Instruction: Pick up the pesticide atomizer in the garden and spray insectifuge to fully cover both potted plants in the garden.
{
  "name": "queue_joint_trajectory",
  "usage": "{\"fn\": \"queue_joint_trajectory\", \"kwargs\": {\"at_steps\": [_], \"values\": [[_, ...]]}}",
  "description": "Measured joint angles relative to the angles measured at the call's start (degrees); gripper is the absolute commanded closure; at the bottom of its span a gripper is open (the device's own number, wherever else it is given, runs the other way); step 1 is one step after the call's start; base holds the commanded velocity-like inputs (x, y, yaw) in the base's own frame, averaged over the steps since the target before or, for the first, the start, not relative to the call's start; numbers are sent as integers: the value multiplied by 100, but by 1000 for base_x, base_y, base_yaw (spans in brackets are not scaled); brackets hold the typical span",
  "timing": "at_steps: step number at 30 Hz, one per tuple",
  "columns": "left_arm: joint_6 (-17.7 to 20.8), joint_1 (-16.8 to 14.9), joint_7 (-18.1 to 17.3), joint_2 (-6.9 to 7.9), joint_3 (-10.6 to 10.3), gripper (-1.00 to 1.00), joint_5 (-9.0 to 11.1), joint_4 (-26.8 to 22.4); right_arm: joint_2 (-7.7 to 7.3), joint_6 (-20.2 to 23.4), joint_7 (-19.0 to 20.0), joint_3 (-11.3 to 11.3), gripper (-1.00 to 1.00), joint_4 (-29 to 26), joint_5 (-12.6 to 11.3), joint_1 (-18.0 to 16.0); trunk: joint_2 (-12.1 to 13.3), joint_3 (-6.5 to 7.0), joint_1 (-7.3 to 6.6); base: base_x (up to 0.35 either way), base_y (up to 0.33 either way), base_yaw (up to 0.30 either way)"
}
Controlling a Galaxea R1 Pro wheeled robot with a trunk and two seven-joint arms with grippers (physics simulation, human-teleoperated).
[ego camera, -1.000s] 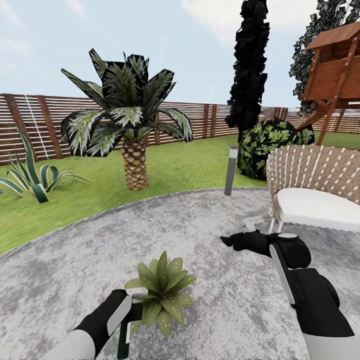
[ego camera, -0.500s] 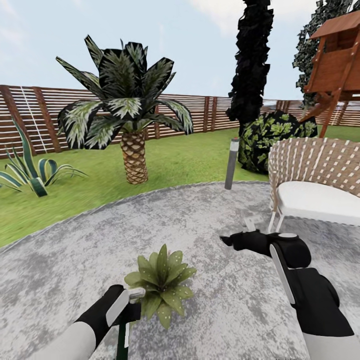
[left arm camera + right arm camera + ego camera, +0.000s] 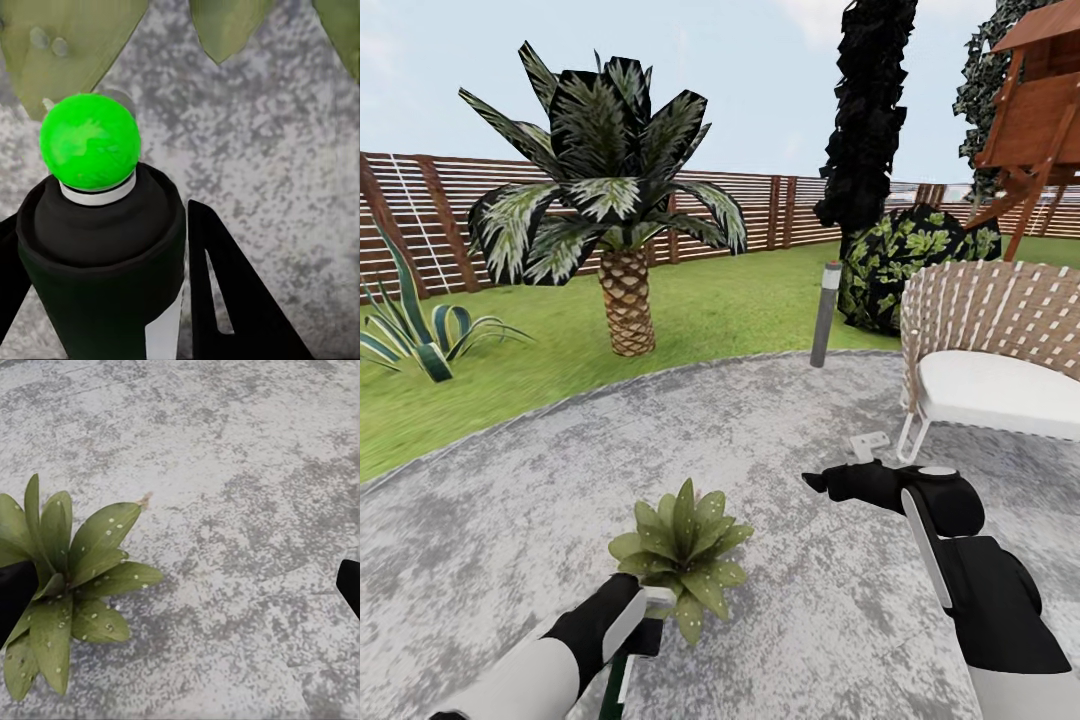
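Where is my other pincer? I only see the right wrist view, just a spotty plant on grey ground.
Observer: The head view shows your left pincer low beside the plant, at its near leaves.
Operator: Is it holding something?
Observer: Yes. In the left wrist view it is shut on the atomizer, a dark bottle with a white label.
Operator: What is behind the plant?
Observer: A grey lamp stands at the patio's far edge.
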Motion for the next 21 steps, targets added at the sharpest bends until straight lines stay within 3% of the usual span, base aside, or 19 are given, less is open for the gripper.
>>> {"fn": "queue_joint_trajectory", "kwargs": {"at_steps": [2, 6, 8, 9, 11, 15, 21], "values": [[-73, -83, -127, -70, 26, 100, -3, -40, -5, 0, 0, -5, -100, -1, 0, 0, 0, 1, 0, 0, 0, 0], [-305, -180, -451, -59, 162, 100, -22, -62, -14, 0, 0, -9, -100, 1, -1, 0, 0, 0, 0, 0, 0, 0], [-384, -251, -509, -45, 453, 100, -34, -92, -16, 0, 0, -14, -100, 0, -1, 0, 0, 0, 0, 0, 0, 0], [-361, -349, -527, 8, 923, 100, -66, -177, -17, -2, 1, -89, -100, 0, 6, 3, -1, -20, 3, 0, 0, 0], [-344, -412, -557, 52, 1087, 100, -41, -204, -17, -1, 0, -133, -100, -4, 2, 6, -4, -66, 8, 0, 0, 0], [-317, -472, -802, 227, 1183, 100, -28, -159, -18, -1, 2, -156, -100, -7, 1, 8, -9, -155, 19, 0, 0, 0], [33, -488, -891, 286, 1173, 100, -66, 142, -35, -1, 2, -171, -100, -8, 2, 9, -17, -288, 34, 0, 0, 0]]}}
